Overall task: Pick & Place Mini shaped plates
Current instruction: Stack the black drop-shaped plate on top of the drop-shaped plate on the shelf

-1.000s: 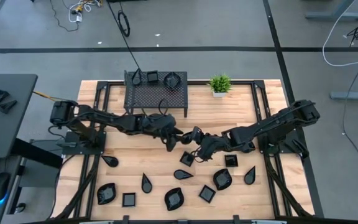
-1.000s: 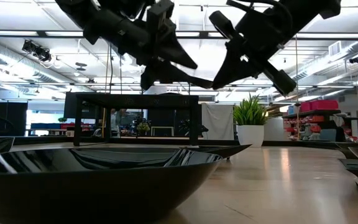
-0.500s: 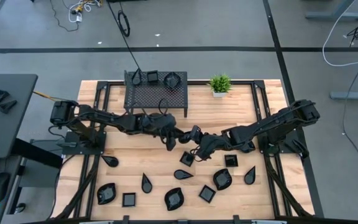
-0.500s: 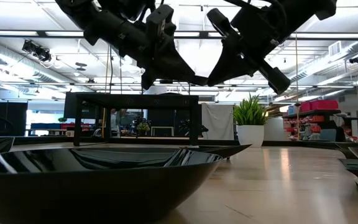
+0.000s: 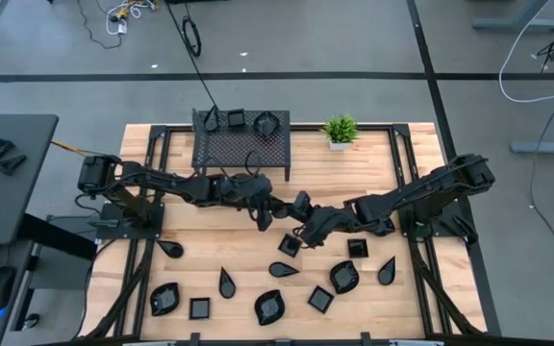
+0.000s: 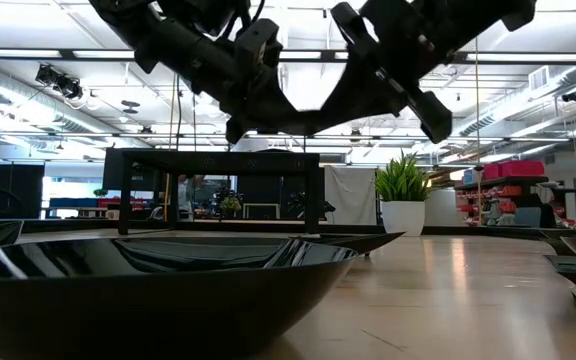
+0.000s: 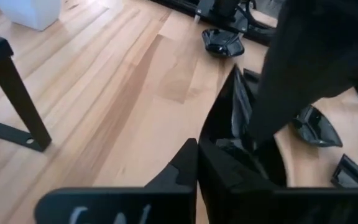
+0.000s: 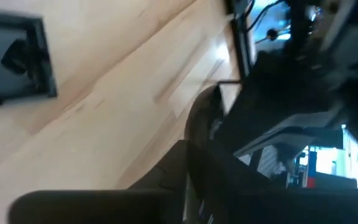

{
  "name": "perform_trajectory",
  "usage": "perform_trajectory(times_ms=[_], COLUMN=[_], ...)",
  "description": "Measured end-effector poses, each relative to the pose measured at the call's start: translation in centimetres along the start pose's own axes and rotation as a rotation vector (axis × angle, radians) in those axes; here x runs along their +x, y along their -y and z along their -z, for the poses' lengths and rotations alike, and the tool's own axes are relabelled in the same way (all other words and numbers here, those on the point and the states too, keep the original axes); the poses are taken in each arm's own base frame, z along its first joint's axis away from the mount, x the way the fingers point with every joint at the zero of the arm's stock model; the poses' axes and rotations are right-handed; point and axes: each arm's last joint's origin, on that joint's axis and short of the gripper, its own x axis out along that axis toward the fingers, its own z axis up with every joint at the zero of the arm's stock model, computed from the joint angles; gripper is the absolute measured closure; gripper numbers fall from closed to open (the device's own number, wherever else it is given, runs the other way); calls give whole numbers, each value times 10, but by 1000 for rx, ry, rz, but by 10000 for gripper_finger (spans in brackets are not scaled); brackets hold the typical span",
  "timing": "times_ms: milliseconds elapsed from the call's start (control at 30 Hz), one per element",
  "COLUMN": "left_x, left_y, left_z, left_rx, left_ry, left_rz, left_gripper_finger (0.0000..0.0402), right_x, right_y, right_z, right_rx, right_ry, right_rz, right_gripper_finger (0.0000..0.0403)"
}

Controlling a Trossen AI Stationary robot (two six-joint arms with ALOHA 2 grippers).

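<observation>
Handover mid-air at surface centre: left tool (image 5: 275, 213) has just clamped the plate (image 7: 238, 109), right tool (image 5: 298, 219) at its 3 o'clock starts letting go (release unconfirmed). Left carries next.

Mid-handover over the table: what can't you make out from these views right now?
- High view: the plate passing between left gripper and right gripper is too small and dark to outline.
- Low view: a near plate fills the foreground, hiding the table's plates.
- Right wrist view: blurred; whether the right gripper grips the plate is unclear.
</observation>
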Motion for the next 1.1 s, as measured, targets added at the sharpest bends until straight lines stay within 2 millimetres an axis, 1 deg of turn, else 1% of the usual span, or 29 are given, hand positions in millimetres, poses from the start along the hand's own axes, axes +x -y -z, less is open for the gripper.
perform_trajectory(times_ms=[67, 133, 233, 267, 367, 433, 500, 600, 733, 800, 867, 900, 1033, 1100], left_x=[0, 0, -4, -7, -21, -32, -49, -81, -122, -136, -142, -142, -133, -132], left_y=[0, -1, -2, -3, -7, -12, -17, -26, -48, -63, -82, -92, -130, -143], left_z=[1, 2, 2, -1, -12, -18, -26, -43, -61, -67, -72, -72, -73, -71], left_rx=[3, 3, 6, 4, 21, 29, 22, 23, -22, -49, -100, -126, -166, -170], left_ry=[-10, -16, -35, -19, 14, 23, 46, 122, 258, 308, 348, 340, 317, 297], left_rz=[-12, -21, -51, -66, -116, -161, -223, -338, -606, -739, -825, -858, -924, -950], left_gripper_finger=[396, 397, 394, 394, 395, 397, 397, 396, 398, 398, 398, 398, 398, 398], right_x=[0, -4, -14, -18, -28, -35, -37, -35, -27, -23, -21, -19, -17, -16], right_y=[2, 4, 14, 17, 23, 25, 25, 20, 13, 13, 15, 16, 22, 25], right_z=[-3, -10, -24, -28, -37, -40, -40, -36, -27, -23, -19, -17, -13, -12], right_rx=[12, 25, 95, 129, 190, 239, 324, 497, 684, 770, 831, 848, 890, 910], right_ry=[40, 86, 140, 143, 166, 158, 138, 97, 71, 70, 79, 79, 90, 101], right_rz=[16, 52, 186, 233, 336, 367, 375, 346, 252, 229, 221, 223, 250, 265], right_gripper_finger=[329, 307, 281, 274, 261, 258, 258, 262, 273, 279, 286, 289, 301, 306])
